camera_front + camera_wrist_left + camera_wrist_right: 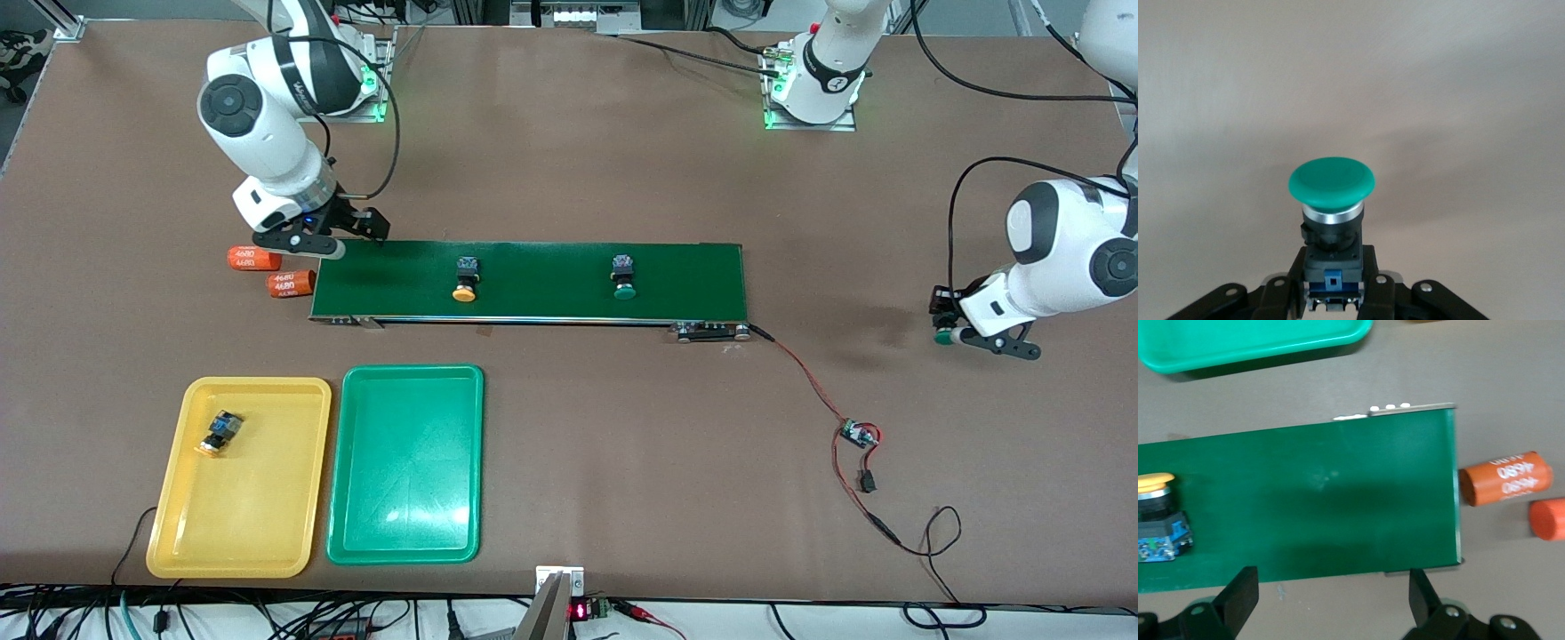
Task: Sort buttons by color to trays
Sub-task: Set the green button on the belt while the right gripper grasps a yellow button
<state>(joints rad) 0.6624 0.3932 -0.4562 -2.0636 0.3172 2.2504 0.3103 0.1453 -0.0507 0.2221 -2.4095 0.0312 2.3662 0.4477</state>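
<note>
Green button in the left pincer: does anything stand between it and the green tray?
Nothing visible blocks it. The left pincer holds the green button over bare table at the left arm's end. The conveyor belt lies farther from the front camera than a straight run to the green tray.

Your right wrist view cuts green tray (1251,343) at edge, second orange cylinder (1548,519) too. Beside conveyor belt (1338,500), your cylinder print (284,283) reads small. Left gripper fingers (1377,293) cover held button's (1331,200) lower body.
</note>
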